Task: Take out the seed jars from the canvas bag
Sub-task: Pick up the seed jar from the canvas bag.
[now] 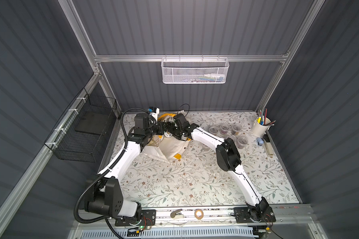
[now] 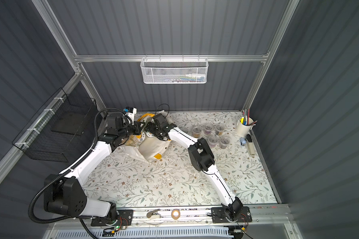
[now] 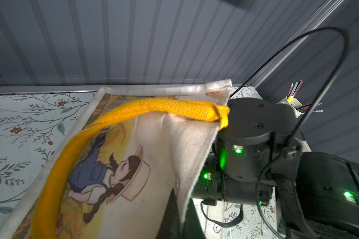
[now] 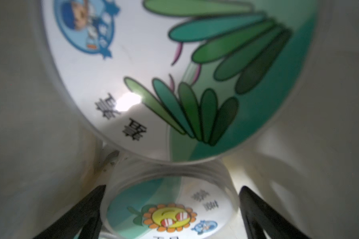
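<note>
Canvas bag [image 1: 172,149] mouth-up, seed jars [image 1: 167,135] lids-up

lettering seen | leaf-picture seed jar [image 4: 153,72]: two black Chinese characters, upside down from here, on the lid's white half, possibly 羞草, focus is soft | sunflower-picture seed jar [image 4: 170,207]: small dark characters on the lid's pale side, too blurred to read

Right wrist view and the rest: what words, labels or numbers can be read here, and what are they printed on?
Leaf-pictured jar lid: two black Chinese characters, upside down and soft; I cannot read them surely.
Sunflower jar lid: grey Chinese characters, too blurred to read.
Canvas bag: only a picture of a girl in a hat, no words.
Both top views: nothing large enough to read.
</note>
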`<action>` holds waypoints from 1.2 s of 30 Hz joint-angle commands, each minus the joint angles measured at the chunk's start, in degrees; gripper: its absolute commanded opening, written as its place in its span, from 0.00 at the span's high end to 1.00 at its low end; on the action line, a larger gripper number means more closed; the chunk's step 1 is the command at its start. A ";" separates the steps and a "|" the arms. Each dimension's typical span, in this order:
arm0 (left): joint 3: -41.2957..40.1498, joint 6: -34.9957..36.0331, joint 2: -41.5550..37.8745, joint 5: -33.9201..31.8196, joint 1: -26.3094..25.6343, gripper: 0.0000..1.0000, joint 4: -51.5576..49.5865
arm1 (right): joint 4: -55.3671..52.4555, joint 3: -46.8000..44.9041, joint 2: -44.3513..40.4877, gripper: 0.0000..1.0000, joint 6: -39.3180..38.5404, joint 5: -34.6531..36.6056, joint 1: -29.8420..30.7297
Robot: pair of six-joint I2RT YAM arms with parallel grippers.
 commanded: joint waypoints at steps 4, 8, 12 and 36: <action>-0.10 -0.96 -1.93 3.39 -0.33 1.00 2.28 | -0.43 3.41 2.88 0.07 -0.67 2.01 0.31; -0.13 -0.79 -2.15 3.27 -0.32 1.00 2.00 | 0.72 3.44 3.11 0.12 -1.04 2.04 0.30; -0.31 -0.52 -2.27 2.84 -0.32 1.00 1.89 | 1.44 1.64 1.42 0.14 -3.17 2.00 0.33; 0.91 -0.63 -2.00 -4.89 -0.33 1.00 0.54 | 2.62 -21.09 -23.67 0.16 -23.66 -2.49 -0.25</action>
